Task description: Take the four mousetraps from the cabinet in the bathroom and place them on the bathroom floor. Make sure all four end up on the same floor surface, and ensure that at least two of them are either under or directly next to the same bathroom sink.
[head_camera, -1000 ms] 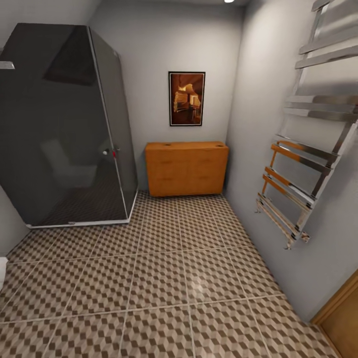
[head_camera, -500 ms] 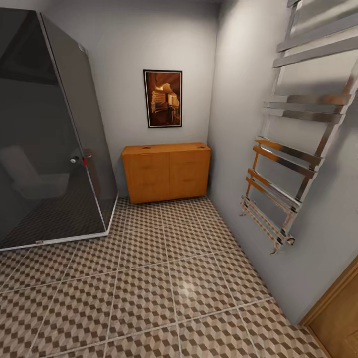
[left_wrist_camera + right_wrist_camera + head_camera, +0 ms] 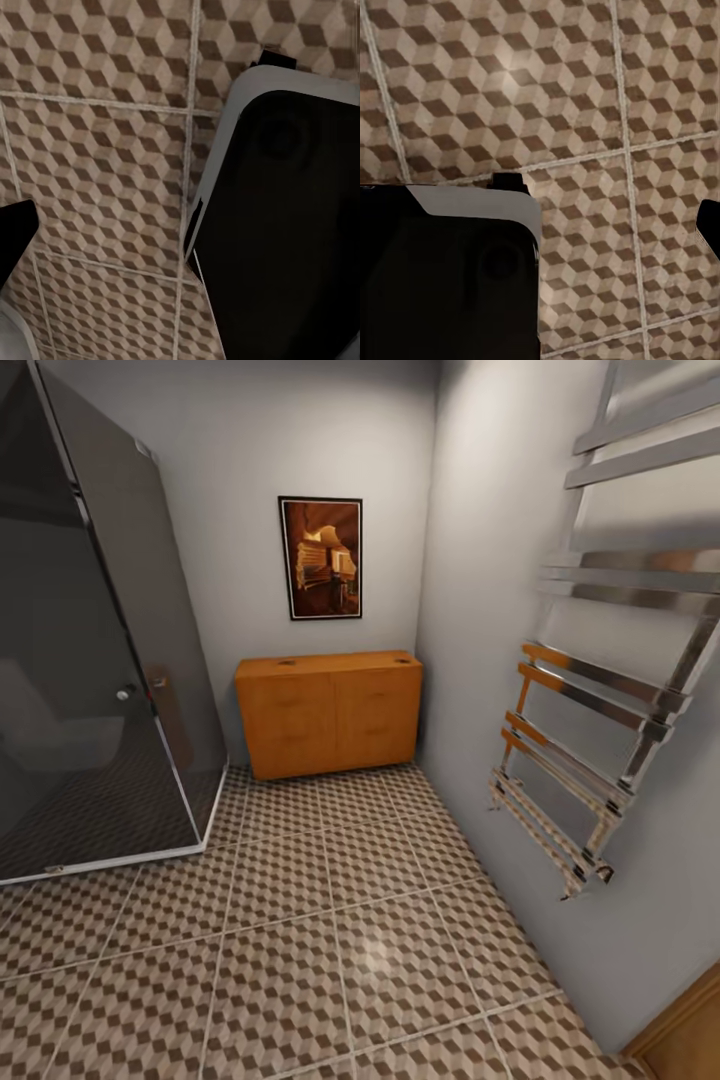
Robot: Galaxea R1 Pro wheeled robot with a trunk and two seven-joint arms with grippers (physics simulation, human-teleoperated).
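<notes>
A tiled bathroom, seen from the head camera: the floor [image 3: 330, 920] of cube-patterned brown and beige tiles runs to a grey far wall, where the low orange-brown cabinet [image 3: 328, 712] stands under a framed picture [image 3: 320, 558]. A dark glass shower stall [image 3: 95, 650] stands to its left, a chrome towel rail [image 3: 600, 700] on the right-hand wall. Two small dark marks sit on the cabinet's top; whether they are mousetraps is too small to tell, and no trap is plainly seen. The cabinet is well apart from the robot, with open tiles between.

From the left wrist camera: the same tiles below, beside a large dark panel with a pale edge, likely part of the robot's own body. The left pincer's opening cannot be judged here.

From the right wrist camera: tiles again and a like dark panel; the right pincer's opening cannot be told either, and nothing appears held.

The step in hand looks to be the approach. Done well, it means driving straight down the open tiles, keeping off the shower glass and the rail, and stopping square to the cabinet front near enough to reach its handles.
</notes>
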